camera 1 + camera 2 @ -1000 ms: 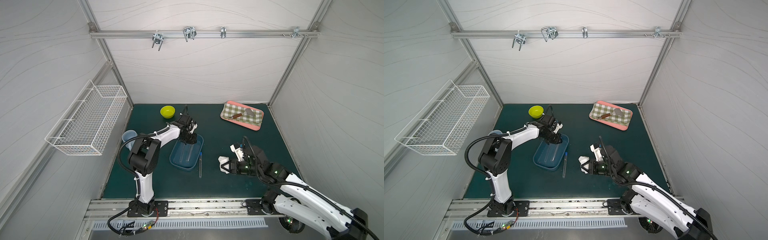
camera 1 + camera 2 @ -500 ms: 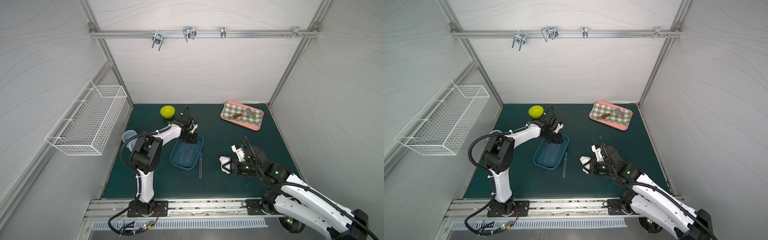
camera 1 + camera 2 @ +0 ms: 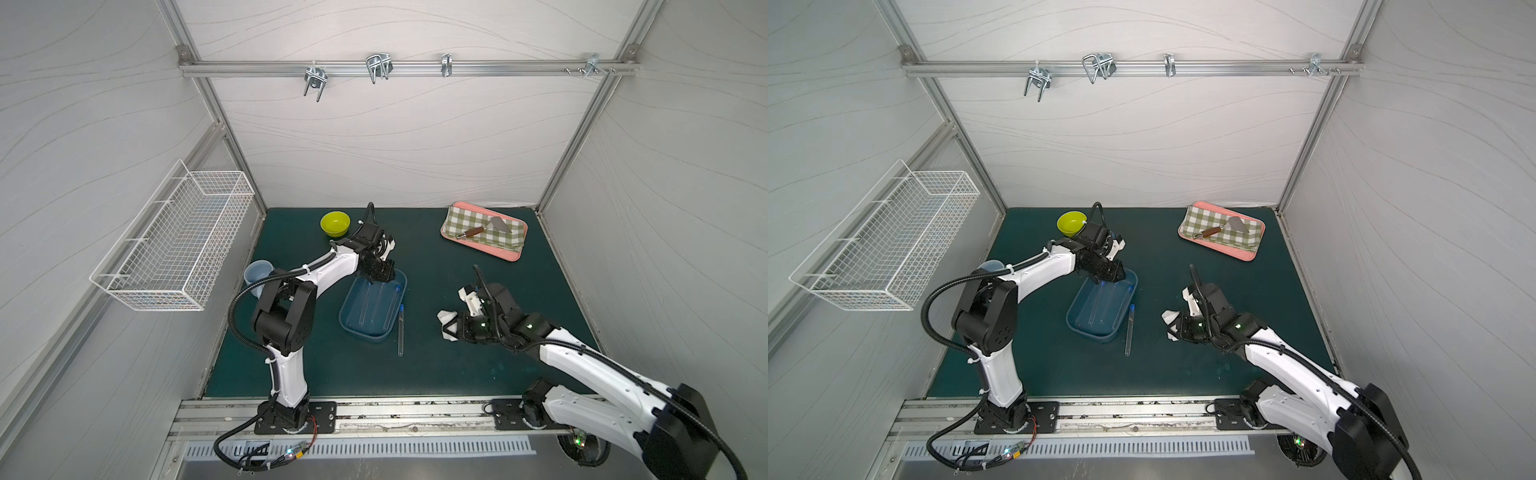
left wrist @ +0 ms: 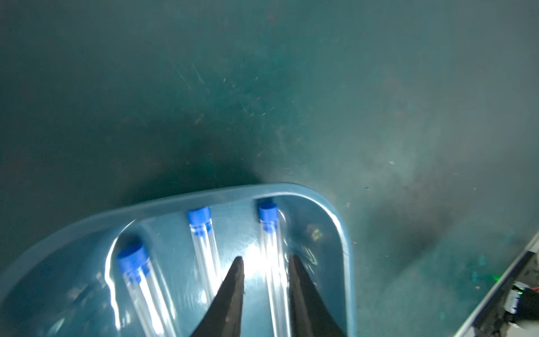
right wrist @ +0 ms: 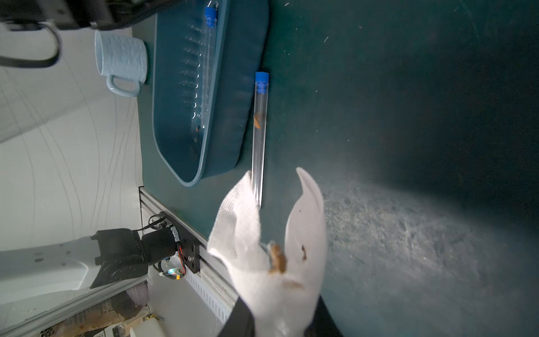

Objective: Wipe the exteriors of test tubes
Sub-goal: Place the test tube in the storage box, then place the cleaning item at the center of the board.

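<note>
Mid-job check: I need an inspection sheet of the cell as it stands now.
Surface: green mat, scuffed and dusty in the wrist views.
Job's things: three test tubes lie in the blue tray; fourth tube, orange-marked, lies on the mat beside it.
Clutter: green bowl, blue mug, pink tray with checked cloth and spatula.
Grippers: left gripper open, straddling one trayed tube; right gripper shut on a stained white cloth.
Cables: black cables run along both arms; no snag seen.
Surroundings: wire basket on the side wall, hooks on the rear rail.
</note>
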### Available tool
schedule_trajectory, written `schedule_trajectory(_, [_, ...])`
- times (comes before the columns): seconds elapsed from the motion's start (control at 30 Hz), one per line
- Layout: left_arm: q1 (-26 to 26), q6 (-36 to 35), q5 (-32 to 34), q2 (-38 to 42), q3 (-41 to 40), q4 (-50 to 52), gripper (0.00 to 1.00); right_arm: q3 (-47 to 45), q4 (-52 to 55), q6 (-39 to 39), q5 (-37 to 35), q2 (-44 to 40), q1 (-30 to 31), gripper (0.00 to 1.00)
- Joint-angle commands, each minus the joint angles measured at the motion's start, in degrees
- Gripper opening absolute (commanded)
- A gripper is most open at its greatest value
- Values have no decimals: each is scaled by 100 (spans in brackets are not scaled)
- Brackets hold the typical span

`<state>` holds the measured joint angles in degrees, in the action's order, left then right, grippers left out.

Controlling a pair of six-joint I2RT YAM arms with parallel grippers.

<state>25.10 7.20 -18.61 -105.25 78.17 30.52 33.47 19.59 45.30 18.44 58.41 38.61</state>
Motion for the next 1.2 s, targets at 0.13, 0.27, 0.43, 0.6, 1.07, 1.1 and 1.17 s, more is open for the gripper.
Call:
schedule_trajectory(0.13, [-32,368,-97,1396,-784,-227,29,-25,-1080,-361,728,1129,-414,21])
schedule_trajectory(0.27, [-33,590,-186,1980,-1308,-312,29,-12,-1431,-463,922,1875,-470,22])
schedule_trajectory(0.43, [-32,915,-191,2628,-1996,-499,29,18,-1625,-594,1006,2649,-543,22])
schedule_trajectory(0.6, [-35,1087,-120,3113,-2499,-550,30,96,-1479,-724,982,2934,-625,27])
schedule_trajectory(1.07, [-47,1205,-90,3410,-2930,-670,30,555,27,-1274,374,2515,-962,48])
schedule_trajectory(1.1, [-42,1205,-101,3411,-2922,-670,30,597,109,-1299,355,2467,-981,50])
schedule_trajectory(1.17, [-41,1209,-99,3431,-2910,-679,30,705,307,-1363,347,2404,-1004,54])
